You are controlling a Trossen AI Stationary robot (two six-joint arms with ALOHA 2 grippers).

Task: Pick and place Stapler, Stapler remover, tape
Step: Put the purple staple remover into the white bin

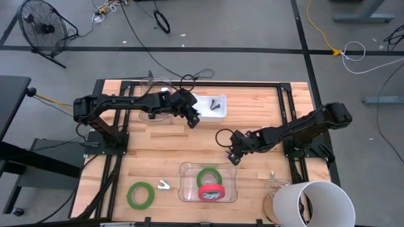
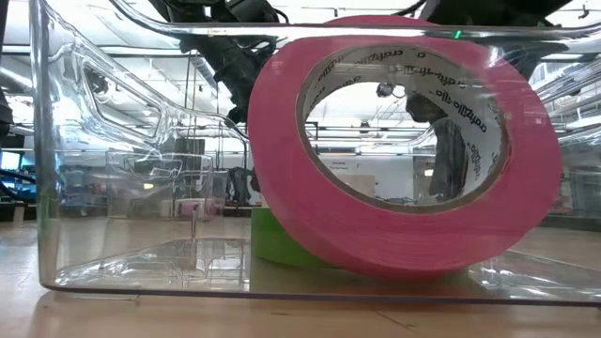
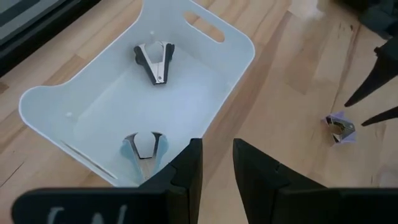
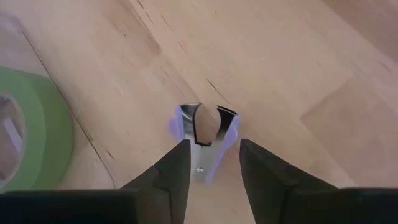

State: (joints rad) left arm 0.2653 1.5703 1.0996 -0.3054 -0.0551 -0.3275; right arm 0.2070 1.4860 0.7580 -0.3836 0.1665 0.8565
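You see white tray (image 1: 218, 112) at table's (image 1: 158, 142) far edge, two staple removers (image 3: 154, 60) inside. Clear bin (image 1: 187, 171) sits near front edge, two tape rolls (image 1: 211, 192) in it. Third roll (image 1: 140, 195) lies left of bin, small remover (image 1: 164, 185) between them. Bucket (image 1: 314, 203) stands at front right corner.
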